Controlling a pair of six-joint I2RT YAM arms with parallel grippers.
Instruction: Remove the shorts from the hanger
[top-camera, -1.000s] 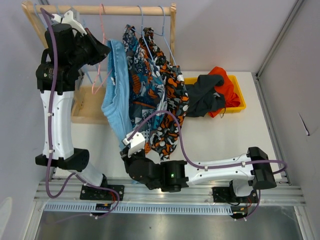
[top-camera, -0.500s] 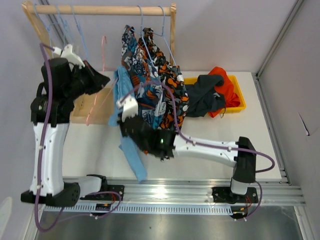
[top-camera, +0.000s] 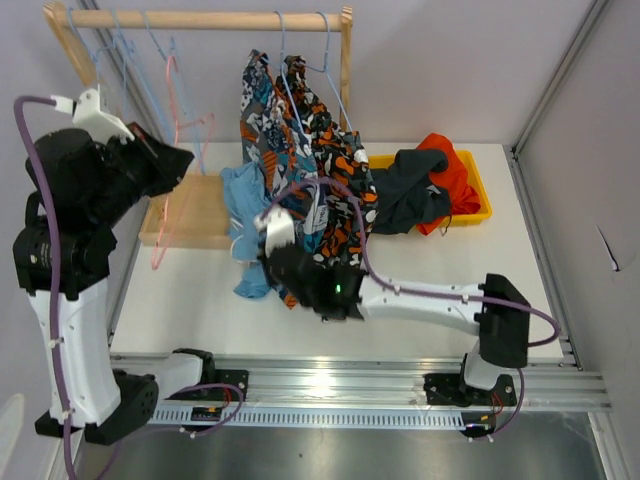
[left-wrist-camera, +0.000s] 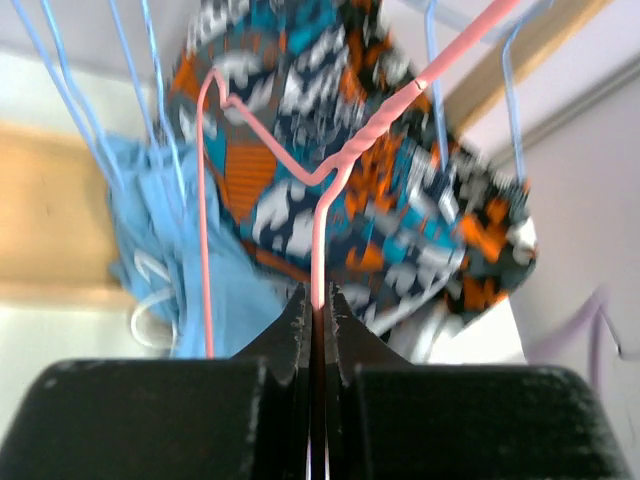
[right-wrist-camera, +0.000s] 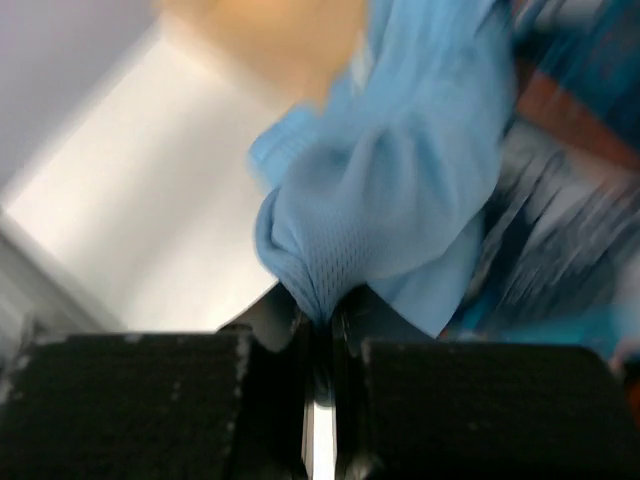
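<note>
**Top view**
- Light blue shorts (top-camera: 243, 215): bunched over the left half of the white table, hanging from my right gripper (top-camera: 266, 264), apart from the pink hanger (top-camera: 163, 210).
- Left gripper (top-camera: 188, 158): clenched on that bare hanger, above the far left corner.
- Printed pairs: the blue-and-orange print (top-camera: 262, 125) and the blotch print (top-camera: 340, 190) hang under the wooden rail (top-camera: 200, 18), not yet removed.
- Yellow bin (top-camera: 480, 214), far right corner: holds the dark grey pair (top-camera: 405, 195) and the orange pair (top-camera: 445, 165).

**Left wrist view**
- Grip: jaws tight on the pink wire just below its twist.
- Clarity: background blurred.

**Right wrist view**
- Grip: jaws closed on a gathered fold of blue mesh.

**Handling (my judgement)**
- Fabric: light and limp, so it bunches easily.
- Hold: I would take the printed pairs near the waistband, minding snags on the hooks.

**Hidden**
- Hanging pairs: waistbands buried in folds; I cannot tell which blue hanger carries which pair.
</note>
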